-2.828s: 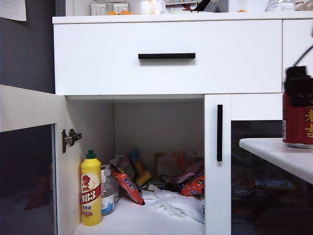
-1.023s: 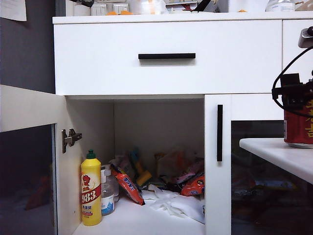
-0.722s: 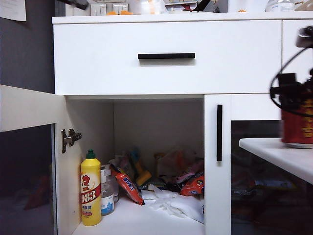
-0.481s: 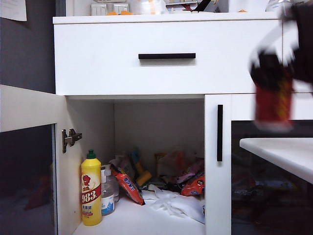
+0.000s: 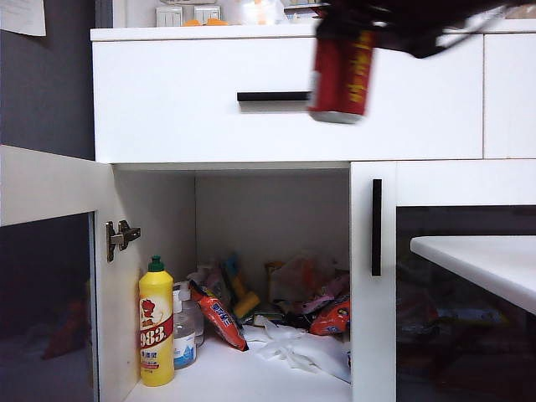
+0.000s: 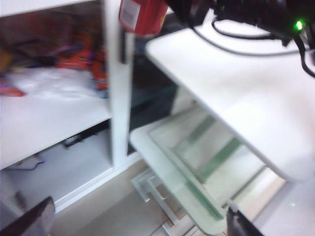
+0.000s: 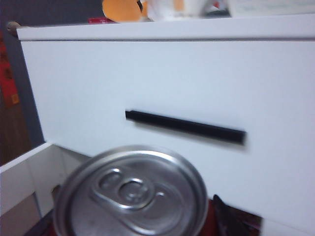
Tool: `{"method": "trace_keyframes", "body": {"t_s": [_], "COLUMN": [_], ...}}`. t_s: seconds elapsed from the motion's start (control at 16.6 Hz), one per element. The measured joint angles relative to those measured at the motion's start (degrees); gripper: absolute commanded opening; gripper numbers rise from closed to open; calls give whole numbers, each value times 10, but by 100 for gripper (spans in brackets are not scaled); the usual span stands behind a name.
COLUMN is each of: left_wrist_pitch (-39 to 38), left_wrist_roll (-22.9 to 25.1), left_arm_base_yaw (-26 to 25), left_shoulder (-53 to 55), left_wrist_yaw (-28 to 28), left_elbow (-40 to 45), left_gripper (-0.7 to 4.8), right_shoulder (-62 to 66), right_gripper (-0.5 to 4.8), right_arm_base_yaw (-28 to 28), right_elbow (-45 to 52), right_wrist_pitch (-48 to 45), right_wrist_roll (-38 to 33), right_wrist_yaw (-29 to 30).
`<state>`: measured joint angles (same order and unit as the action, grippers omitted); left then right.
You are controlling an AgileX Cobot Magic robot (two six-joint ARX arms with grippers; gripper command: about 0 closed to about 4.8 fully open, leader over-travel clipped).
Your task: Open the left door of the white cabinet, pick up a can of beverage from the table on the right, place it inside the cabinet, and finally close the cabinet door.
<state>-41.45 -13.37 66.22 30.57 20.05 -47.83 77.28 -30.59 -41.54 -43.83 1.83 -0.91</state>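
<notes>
Outside, the exterior view shows the white cabinet (image 5: 285,100) with the left door (image 5: 46,268) swung wide open, its inner face toward the camera at the left edge of the frame. The can of beverage (image 5: 341,74) hangs in the air in front of the drawer front, overlapping the right end of the drawer handle (image 5: 275,96), well above the open compartment. The right end effector (image 5: 352,21) grips it from the side around the can's upper part; its dark arm runs off toward the upper right corner. On the compartment floor, a yellow bottle (image 5: 156,327) stands at the front left corner, with snack packets (image 5: 289,306) heaped toward the back. The right door (image 5: 444,285) is shut. A corner of the surface (image 5: 481,268) pokes in at the lower right, bare where it shows.

From the left wrist view, the left end effector (image 6: 138,223) hangs low with its jaws spread wide and nothing between them; only the two fingertips (image 6: 34,221) show. The can's lower part (image 6: 142,14) and the surface's edge (image 6: 236,98) are above it.

Close up, the right wrist view shows the can's silver lid (image 7: 130,194) between the right end effector's jaws, clamped on the can, facing the drawer handle (image 7: 184,127).
</notes>
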Motion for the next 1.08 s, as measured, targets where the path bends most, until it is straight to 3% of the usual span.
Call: {"method": "trace_keyframes", "body": {"t_s": [0.24,0.54,0.84,1.08], "left_wrist_pitch": [-50,-71,-84,-92], "left_wrist_roll": [-33,-41,-41,-41], "left_arm_base_yaw": [0,0,0,0], "left_shoulder": [-15,-17,-19,-28], "left_wrist_yaw": [5,9,14,15], "left_elbow": [0,0,18,18], "left_gripper": [457,457,457,457], "right_shoulder": [148,332,469,573], "right_gripper": [273,273,273,273], "right_arm_base_yaw": [0,-21,-74,-85], "right_elbow": [-59,-102,-257,-401], "right_wrist_pitch": [-3,-92,-102,-89], "right_wrist_roll": [-25,-57,-62,-63], "right_wrist_yaw": [28,52,54,36]}}
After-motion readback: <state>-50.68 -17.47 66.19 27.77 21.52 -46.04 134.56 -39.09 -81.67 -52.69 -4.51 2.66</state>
